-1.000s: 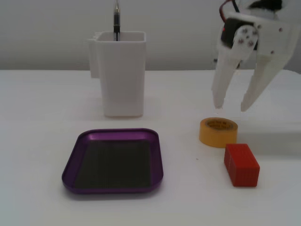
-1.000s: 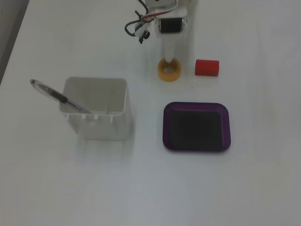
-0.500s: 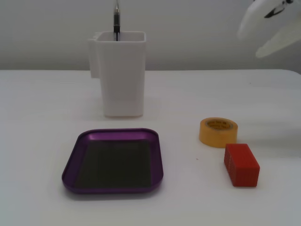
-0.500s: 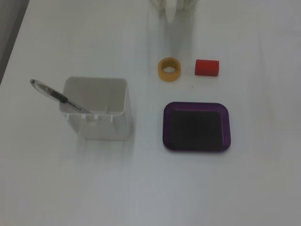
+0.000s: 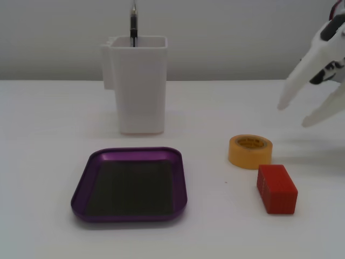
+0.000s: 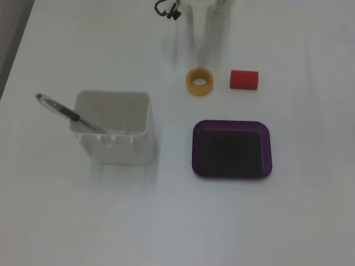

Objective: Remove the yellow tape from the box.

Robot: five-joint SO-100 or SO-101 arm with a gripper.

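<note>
Tape (image 5: 250,151): flat on the table, outside the box (image 5: 130,215), just beside the red block (image 5: 276,189). Box looks empty.
Gripper (image 5: 299,114): up at the right edge in the front view, well above the tape, fingers spread, holding nothing. Barely visible in the top-down view.
Status: task looks done, judging by where the tape lies.
Risk: arm swinging low could clip tape or block; tape on edge would roll.
Cup (image 6: 114,127): well clear, pen (image 6: 65,112) inside.
</note>
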